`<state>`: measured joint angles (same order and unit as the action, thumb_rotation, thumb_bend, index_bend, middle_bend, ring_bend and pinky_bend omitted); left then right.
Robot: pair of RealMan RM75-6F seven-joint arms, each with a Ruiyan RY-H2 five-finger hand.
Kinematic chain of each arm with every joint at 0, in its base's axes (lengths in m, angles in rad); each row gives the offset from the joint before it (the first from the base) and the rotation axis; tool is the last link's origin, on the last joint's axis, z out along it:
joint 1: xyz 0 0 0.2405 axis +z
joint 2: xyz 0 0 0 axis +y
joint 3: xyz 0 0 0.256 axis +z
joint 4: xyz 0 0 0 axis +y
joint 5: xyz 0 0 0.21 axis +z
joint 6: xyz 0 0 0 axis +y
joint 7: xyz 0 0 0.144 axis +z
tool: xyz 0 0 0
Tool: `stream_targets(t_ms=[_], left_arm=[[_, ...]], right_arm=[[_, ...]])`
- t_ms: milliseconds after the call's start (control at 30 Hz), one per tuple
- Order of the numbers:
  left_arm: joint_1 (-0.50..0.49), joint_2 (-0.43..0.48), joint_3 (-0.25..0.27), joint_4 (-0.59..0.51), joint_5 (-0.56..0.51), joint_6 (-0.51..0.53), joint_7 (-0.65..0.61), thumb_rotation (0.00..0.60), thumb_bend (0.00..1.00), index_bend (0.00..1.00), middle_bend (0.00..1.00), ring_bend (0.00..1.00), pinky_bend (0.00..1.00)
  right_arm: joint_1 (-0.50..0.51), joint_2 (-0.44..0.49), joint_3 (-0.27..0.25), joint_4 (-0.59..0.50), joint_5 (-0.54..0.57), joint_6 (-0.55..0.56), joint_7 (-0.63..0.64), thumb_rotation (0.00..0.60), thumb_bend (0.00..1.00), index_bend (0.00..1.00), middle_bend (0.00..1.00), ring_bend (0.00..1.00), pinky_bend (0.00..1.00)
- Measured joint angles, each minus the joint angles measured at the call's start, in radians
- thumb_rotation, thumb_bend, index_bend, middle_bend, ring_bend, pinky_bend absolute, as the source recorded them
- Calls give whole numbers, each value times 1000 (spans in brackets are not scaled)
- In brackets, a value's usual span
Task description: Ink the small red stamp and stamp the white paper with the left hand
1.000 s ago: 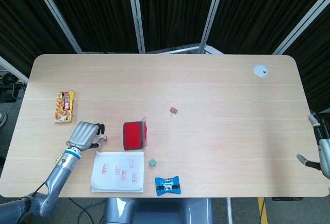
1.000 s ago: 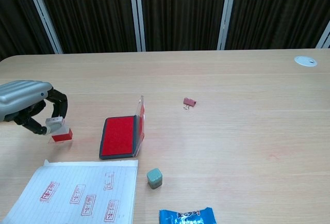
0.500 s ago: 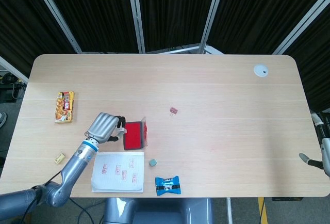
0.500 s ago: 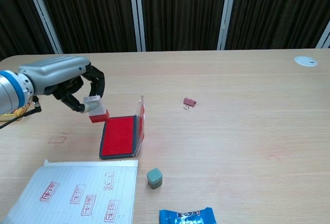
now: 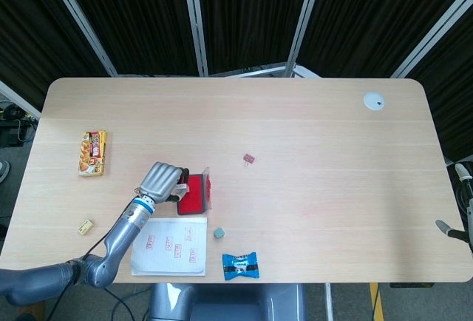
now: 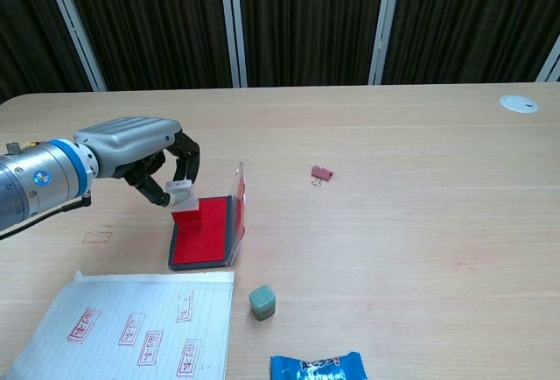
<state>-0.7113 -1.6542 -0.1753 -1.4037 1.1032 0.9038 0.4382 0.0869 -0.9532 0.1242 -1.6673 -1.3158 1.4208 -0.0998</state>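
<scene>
one small red stamp [image 6: 182,196] pinched in left hand [image 6: 144,148] on one ink pad [image 6: 203,231]; one paper [image 6: 131,327] with five prints

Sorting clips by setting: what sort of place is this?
Likely a lab or test workspace: a wooden table ringed by black curtains on metal frames, with a stamp pad and stamped paper laid out.

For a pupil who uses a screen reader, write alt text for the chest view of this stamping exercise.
The robot's left hand holds a small red stamp in its fingers at the open red ink pad on a wooden table. In front lies white paper with red stamp marks, beside a small green cube and a blue wrapper.
</scene>
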Motion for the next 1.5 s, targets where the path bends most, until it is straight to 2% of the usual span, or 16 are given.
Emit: stream_targets(t_ms=[833,1267,1500], left_arm=[[-28,-115,39,173,4,-16,-37,600,406,568,551,825,874],[-19,-109,48,174,20,-8,-62,600,407,567,551,825,874],[-17,-89,36,139,27,11,-67,600,408,568,551,826,874]], right_arm=[[7,-14,2,21,19,-20,-9,600,0,0,0,0,0],[8,-15,1,22,20,-24,-9,600,0,0,0,0,0],[9,-15,2,25,24,-28,-6,600,0,0,0,0,0]])
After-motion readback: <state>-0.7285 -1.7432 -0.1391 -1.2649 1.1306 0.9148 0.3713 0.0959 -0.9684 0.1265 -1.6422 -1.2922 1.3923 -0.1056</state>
